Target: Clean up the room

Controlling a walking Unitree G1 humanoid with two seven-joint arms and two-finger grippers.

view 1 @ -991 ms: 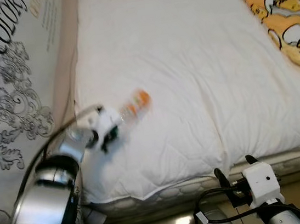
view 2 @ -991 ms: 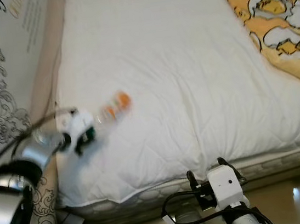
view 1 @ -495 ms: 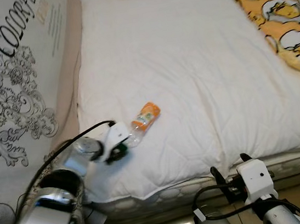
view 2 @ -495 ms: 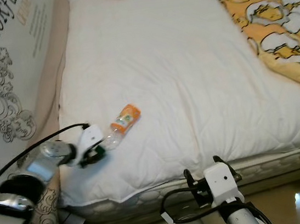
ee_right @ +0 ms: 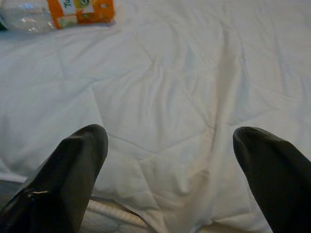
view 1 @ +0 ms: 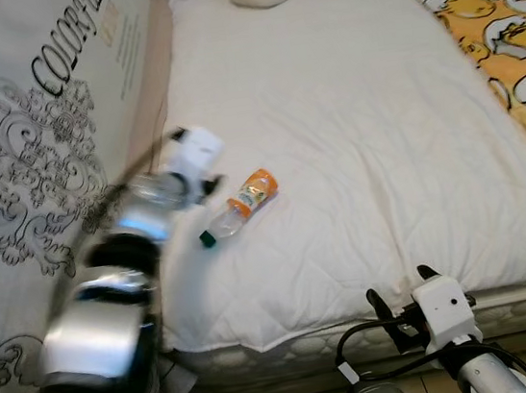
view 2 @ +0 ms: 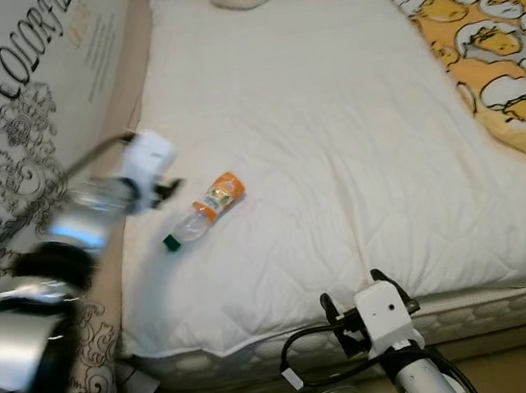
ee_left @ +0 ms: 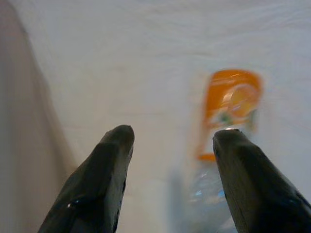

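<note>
While the clear plastic bottle with an orange label lies left of centre on the white quilted bed, the left gripper hovers beside it, jaws spread; the right gripper at the lower edge is spread too.

You see one clear plastic bottle lying on its side on the white quilted bed cover. It carries an orange label around its lower body, and a dark green cap closes its neck. The capped end points toward the near left edge of the bed; the orange end points toward the middle of the bed. The clear part appears empty. The bottle rests flat and lies on the bed's left half.
</note>
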